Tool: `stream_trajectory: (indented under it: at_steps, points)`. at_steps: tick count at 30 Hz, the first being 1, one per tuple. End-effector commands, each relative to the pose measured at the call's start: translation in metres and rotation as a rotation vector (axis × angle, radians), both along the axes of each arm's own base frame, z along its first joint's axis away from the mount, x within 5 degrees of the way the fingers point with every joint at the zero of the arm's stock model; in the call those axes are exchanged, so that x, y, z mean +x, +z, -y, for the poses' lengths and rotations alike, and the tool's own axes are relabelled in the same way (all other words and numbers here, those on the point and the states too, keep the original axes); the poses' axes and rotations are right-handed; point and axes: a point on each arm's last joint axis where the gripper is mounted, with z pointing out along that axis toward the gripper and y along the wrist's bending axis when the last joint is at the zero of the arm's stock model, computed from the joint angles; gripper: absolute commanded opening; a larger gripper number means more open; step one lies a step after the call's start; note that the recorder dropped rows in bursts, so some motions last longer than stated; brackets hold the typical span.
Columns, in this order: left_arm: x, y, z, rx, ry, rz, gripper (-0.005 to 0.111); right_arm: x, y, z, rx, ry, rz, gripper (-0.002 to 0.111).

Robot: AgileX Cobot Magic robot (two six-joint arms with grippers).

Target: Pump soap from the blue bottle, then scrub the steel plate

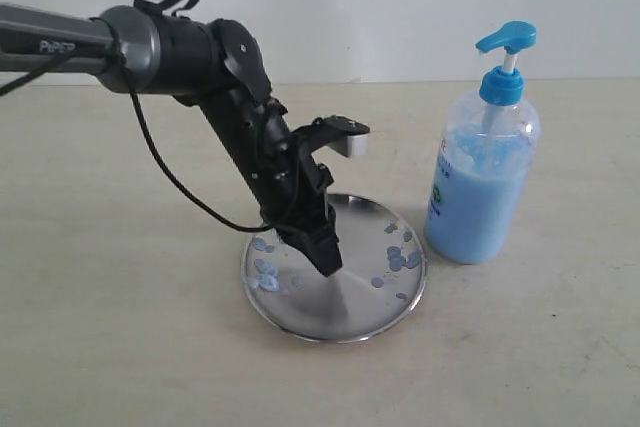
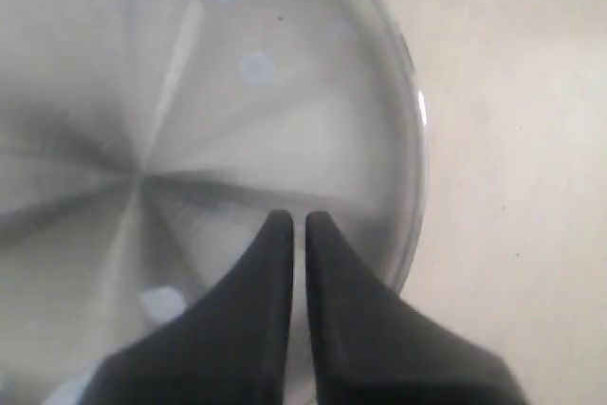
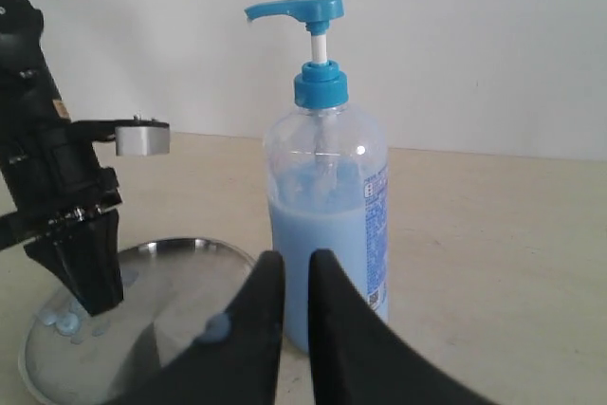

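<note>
The plate (image 1: 345, 312) lies flat on the table (image 1: 110, 327). The bottle (image 1: 478, 202) stands upright just beside it, on the right of the exterior view, about two thirds full. Its pump head (image 1: 507, 37) is up, with the spout turned toward the plate's side, and we judge the bottle stands this close so that pumped soap can land in the dish. Soap (image 1: 398, 260) already lies there in small blobs near the rim on two sides, while the middle is bare. From that we take the pumping as done and the scrubbing as the step in hand.

The left gripper (image 1: 325, 257) reaches in from the left. Its forearm is high and its wrist is bent steeply down, so the fingers point at the plate a little left of centre, close to one cluster of blobs. We read this as a pose for pressing and rubbing. Its jaws are drawn almost together, with only a thin slit between them and nothing held there, and we see no sponge or cloth. We cannot tell whether the tips touch the metal.

The right gripper (image 3: 292, 258) is out of the exterior view. Its own camera shows it raised and roughly level, facing the bottle and apart from it. Its jaws are likewise nearly closed on nothing. A blob of soap lies on the plate behind one finger (image 3: 251, 329).
</note>
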Motion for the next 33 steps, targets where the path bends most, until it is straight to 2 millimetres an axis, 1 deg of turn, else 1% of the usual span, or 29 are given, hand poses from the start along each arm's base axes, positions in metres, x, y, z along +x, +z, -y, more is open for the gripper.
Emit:
stream_trajectory:
  at_steps: [1, 3, 4, 5, 7, 9, 10, 12, 14, 16, 17, 19, 20, 22, 24, 26, 28, 31, 33]
  points:
    - [0.024, 0.041, -0.017, 0.017, 0.219, 0.243, 0.004, 0.000, -0.001, 0.000, 0.000, -0.001, -0.002, 0.000]
    - [0.037, 0.054, -0.012, -0.087, 0.333, 0.370, 0.004, 0.000, -0.001, 0.000, 0.000, -0.001, -0.002, 0.000]
    - [0.041, 0.059, -0.008, -0.136, 0.349, 0.410, 0.004, 0.000, -0.001, 0.000, 0.000, -0.001, -0.002, 0.000]
    - [0.043, 0.059, -0.004, -0.181, 0.354, 0.428, 0.004, 0.000, -0.001, 0.000, 0.000, -0.001, -0.002, 0.000]
    - [0.041, 0.053, 0.006, -0.232, 0.299, 0.404, 0.004, 0.000, -0.001, 0.000, 0.000, -0.001, -0.002, 0.000]
    - [0.030, 0.037, 0.014, -0.236, 0.173, 0.315, 0.004, 0.000, -0.001, 0.000, 0.000, -0.001, -0.002, 0.000]
    - [0.024, 0.030, 0.015, -0.212, 0.104, 0.270, 0.004, 0.000, -0.001, 0.000, 0.000, -0.001, -0.002, 0.000]
    - [0.014, 0.017, 0.010, -0.127, 0.001, 0.172, 0.004, 0.000, -0.001, 0.000, 0.000, -0.001, -0.002, 0.000]
    - [0.009, 0.011, -0.001, -0.005, -0.007, 0.100, 0.004, 0.000, -0.001, 0.000, 0.000, -0.001, -0.002, 0.000]
    - [0.011, 0.015, -0.015, 0.129, 0.028, 0.110, 0.004, 0.000, -0.001, 0.000, 0.000, -0.001, -0.002, 0.000]
    - [0.013, 0.021, -0.023, 0.206, 0.060, 0.152, 0.004, 0.000, -0.001, 0.000, 0.000, -0.001, -0.002, 0.000]
    - [0.023, 0.031, -0.030, 0.237, 0.128, 0.252, 0.004, 0.000, -0.001, 0.000, 0.000, -0.001, -0.002, 0.000]
    - [0.028, 0.037, -0.027, 0.194, 0.176, 0.309, 0.004, 0.000, -0.001, 0.000, 0.000, -0.001, -0.002, 0.000]
    - [0.034, 0.044, -0.018, 0.080, 0.220, 0.371, 0.004, 0.000, -0.001, 0.000, 0.000, -0.001, -0.002, 0.000]
    - [0.037, 0.044, -0.006, -0.056, 0.227, 0.386, 0.004, 0.000, -0.001, 0.000, 0.000, -0.001, -0.002, 0.000]
    - [0.034, 0.036, 0.006, -0.168, 0.189, 0.325, 0.004, 0.000, -0.001, 0.000, 0.000, -0.001, -0.002, 0.000]
    - [0.026, 0.025, 0.012, -0.210, 0.107, 0.237, 0.004, 0.000, -0.001, 0.000, 0.000, -0.001, -0.002, 0.000]
    - [0.012, 0.016, 0.006, -0.126, 0.016, 0.101, 0.004, 0.000, -0.001, 0.000, 0.000, -0.001, -0.002, 0.000]
    - [0.008, 0.020, -0.004, -0.033, 0.017, 0.058, 0.004, 0.000, -0.001, 0.000, 0.000, -0.001, -0.002, 0.000]
